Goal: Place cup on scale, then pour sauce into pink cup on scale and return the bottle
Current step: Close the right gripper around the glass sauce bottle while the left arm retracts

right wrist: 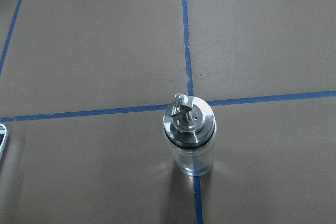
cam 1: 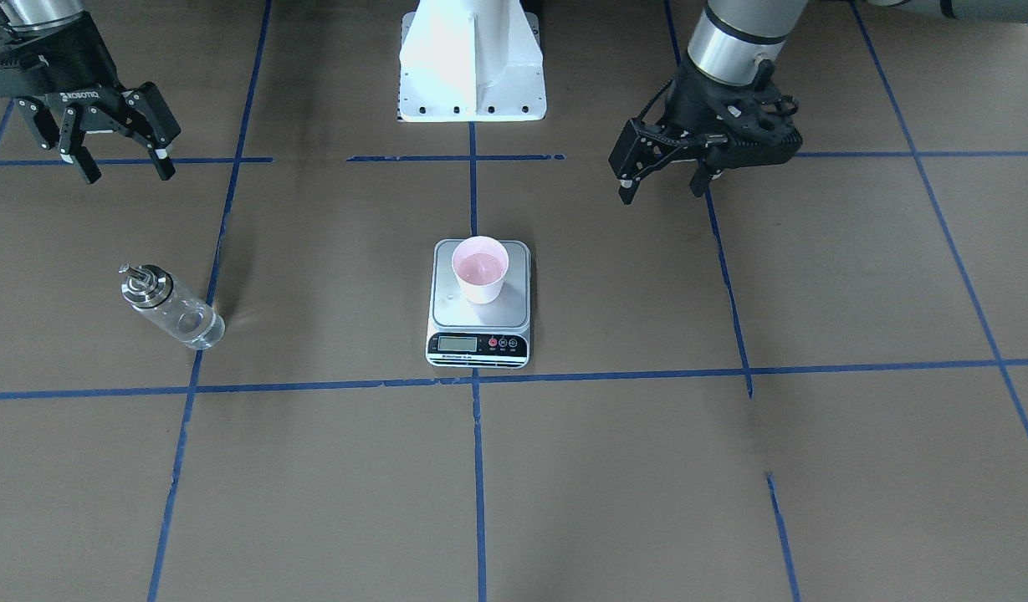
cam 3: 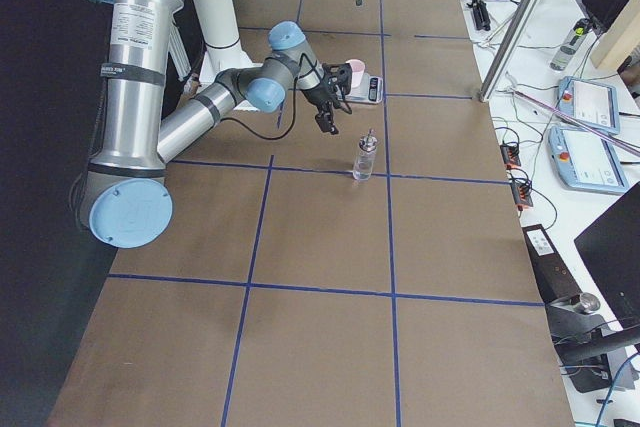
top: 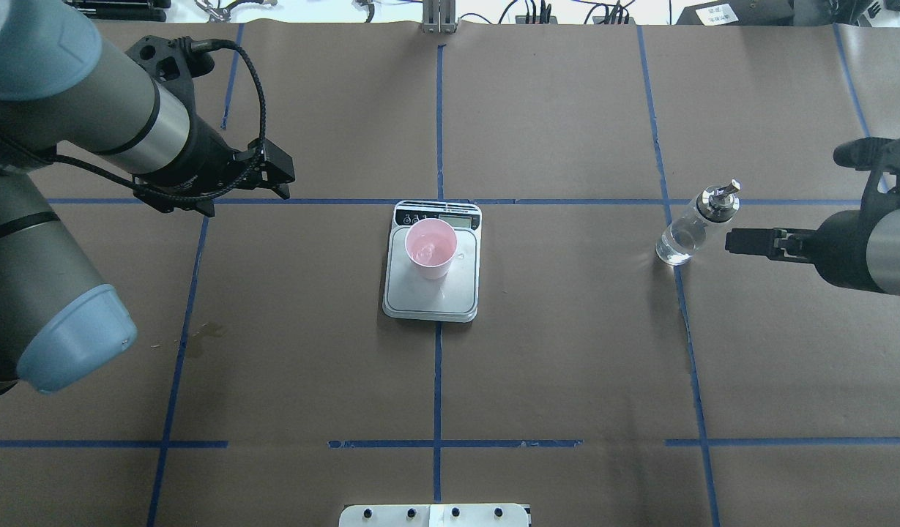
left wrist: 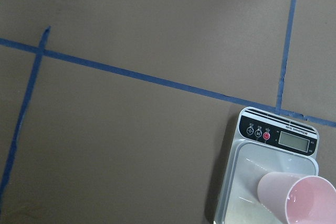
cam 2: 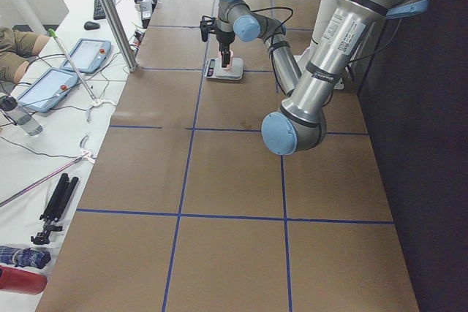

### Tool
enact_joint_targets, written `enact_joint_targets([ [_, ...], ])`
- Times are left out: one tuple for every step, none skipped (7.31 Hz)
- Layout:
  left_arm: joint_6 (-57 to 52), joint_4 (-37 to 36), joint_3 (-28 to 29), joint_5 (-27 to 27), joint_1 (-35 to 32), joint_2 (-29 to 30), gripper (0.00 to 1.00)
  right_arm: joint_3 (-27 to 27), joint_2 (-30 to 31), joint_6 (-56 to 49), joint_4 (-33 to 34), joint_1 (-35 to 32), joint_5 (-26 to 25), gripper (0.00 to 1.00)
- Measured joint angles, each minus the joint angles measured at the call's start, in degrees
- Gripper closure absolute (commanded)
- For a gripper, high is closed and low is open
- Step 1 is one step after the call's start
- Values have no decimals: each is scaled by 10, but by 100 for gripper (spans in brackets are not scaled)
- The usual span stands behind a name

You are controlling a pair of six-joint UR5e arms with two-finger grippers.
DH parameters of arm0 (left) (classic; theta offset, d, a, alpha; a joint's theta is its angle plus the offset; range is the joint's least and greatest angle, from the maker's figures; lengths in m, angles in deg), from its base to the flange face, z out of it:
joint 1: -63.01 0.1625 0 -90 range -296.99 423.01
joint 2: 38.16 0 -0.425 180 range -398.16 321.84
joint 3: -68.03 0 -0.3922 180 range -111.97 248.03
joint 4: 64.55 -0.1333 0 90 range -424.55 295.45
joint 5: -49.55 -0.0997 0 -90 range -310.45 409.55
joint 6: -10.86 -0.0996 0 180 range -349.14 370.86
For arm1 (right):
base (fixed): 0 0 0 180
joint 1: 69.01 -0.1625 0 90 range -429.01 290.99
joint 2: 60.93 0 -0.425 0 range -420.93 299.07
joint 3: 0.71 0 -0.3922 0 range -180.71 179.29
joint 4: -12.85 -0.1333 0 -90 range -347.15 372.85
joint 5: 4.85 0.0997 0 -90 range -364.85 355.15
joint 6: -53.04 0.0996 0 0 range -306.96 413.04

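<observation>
The pink cup (cam 1: 480, 269) stands upright on the scale (cam 1: 478, 322) at the table's middle; a glint inside suggests a little clear liquid. It also shows in the overhead view (top: 430, 249) and the left wrist view (left wrist: 299, 200). The glass bottle (cam 1: 172, 308) with its silver spout stands upright on the table, apart from the scale, holding clear sauce (top: 677, 245). My right gripper (cam 1: 127, 174) is open and empty, hovering just short of the bottle (right wrist: 189, 137). My left gripper (cam 1: 661, 194) is open and empty, raised off to the scale's side.
The robot's white base (cam 1: 472, 63) stands behind the scale. Blue tape lines cross the brown paper table. A small stain (top: 208, 331) marks the paper on my left side. Tablets and cables lie beyond the table's far edge (cam 3: 590, 117).
</observation>
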Motion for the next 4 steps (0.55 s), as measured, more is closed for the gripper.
enact_joint_targets([
  [-5,-2,-9,0,-5,-12,0,20,22,-1,-57,26,-45,0],
  [-8,-2,-15,-1,-8,-21,0,37,29,-3,-80,55,-96,0],
  [-15,-2,-20,-1,-13,-29,0,49,30,-4,-90,82,-145,0],
  [-42,-1,-29,0,-23,-51,0,60,29,-3,-97,100,-179,0],
])
